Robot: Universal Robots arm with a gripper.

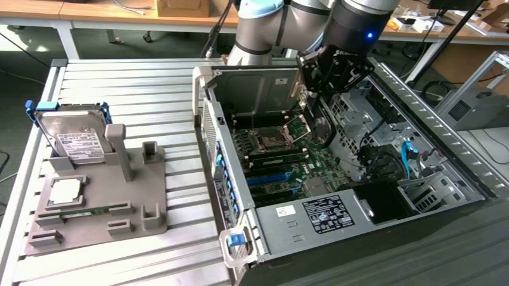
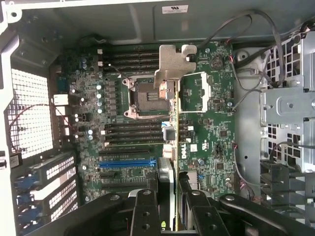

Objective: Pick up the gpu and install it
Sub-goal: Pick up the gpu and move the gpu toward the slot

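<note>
The gpu (image 2: 166, 177) hangs edge-on, clenched in my pincer (image 2: 167, 196) above the motherboard (image 2: 216, 128) inside the open case (image 1: 334, 238). Its bracket (image 2: 173, 64) sits over the CPU socket (image 2: 145, 96). Any tilt or misalignment with the blue slot (image 2: 125, 162) risks striking board components.

Motherboard (image 2: 216, 132): white "DELL" logo, sideways. White sticker (image 2: 174, 9) on case wall: mark illegible. Hard drive label (image 1: 78, 146) & black case sticker (image 1: 328, 215): txt too small to read.
</note>
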